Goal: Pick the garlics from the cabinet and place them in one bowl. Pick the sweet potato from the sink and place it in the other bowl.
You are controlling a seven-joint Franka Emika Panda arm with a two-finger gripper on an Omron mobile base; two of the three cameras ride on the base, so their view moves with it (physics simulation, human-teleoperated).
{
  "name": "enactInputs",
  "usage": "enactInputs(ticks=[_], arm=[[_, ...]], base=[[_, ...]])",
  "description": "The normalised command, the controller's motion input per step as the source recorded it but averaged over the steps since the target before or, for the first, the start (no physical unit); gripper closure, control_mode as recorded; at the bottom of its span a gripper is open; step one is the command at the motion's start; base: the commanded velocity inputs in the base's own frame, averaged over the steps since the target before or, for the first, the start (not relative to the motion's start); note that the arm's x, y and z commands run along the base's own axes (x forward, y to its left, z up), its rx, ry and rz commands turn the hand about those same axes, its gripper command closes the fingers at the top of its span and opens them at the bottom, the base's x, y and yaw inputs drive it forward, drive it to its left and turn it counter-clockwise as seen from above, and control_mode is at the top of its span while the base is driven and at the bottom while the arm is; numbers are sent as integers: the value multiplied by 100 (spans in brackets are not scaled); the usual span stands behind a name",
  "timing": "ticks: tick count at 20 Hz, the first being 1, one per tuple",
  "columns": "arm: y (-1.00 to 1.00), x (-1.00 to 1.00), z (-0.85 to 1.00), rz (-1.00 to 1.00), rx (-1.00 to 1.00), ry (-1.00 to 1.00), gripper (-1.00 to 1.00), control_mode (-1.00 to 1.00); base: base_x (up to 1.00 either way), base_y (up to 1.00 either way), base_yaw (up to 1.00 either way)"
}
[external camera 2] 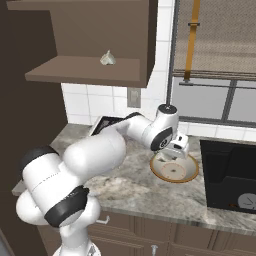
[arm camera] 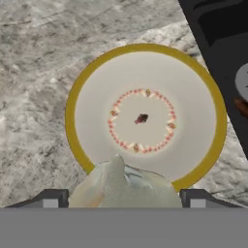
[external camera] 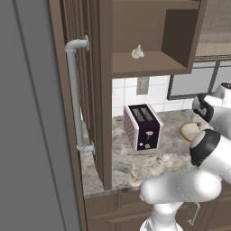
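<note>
My gripper [arm camera: 125,197] hangs just above the shallow tan bowl [arm camera: 72,121] and is shut on one off-white garlic [arm camera: 125,186], which bulges between the two fingertips. In the right base view the gripper [external camera 2: 176,151] hovers over that bowl [external camera 2: 192,172], beside the black sink [external camera 2: 230,175]. A second garlic [external camera: 137,52] lies on the shelf of the dark brown cabinet [external camera: 149,65]; it shows from the other side as the garlic [external camera 2: 107,58] in the cabinet [external camera 2: 85,70]. A brown-orange sliver, perhaps the sweet potato [arm camera: 242,106], shows in the sink [arm camera: 218,29].
A toaster [external camera: 143,126] stands on the marbled counter [external camera: 149,162] below the cabinet. The tall brown unit [external camera: 27,135] with its pipe handle [external camera: 74,94] borders the counter on the left. A window with a blind [external camera 2: 215,45] rises behind the sink.
</note>
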Motion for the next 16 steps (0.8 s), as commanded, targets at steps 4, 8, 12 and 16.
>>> enactInputs(ticks=[4,8,12,16], arm=[[-16,40,0,0,2,3,100,-100],[-14,34,-17,0,3,2,100,-100],[-15,28,-36,0,5,1,100,-100],[-17,12,-49,0,8,0,100,-100]], base=[[0,0,0],[0,0,0],[0,0,0],[0,0,0]])
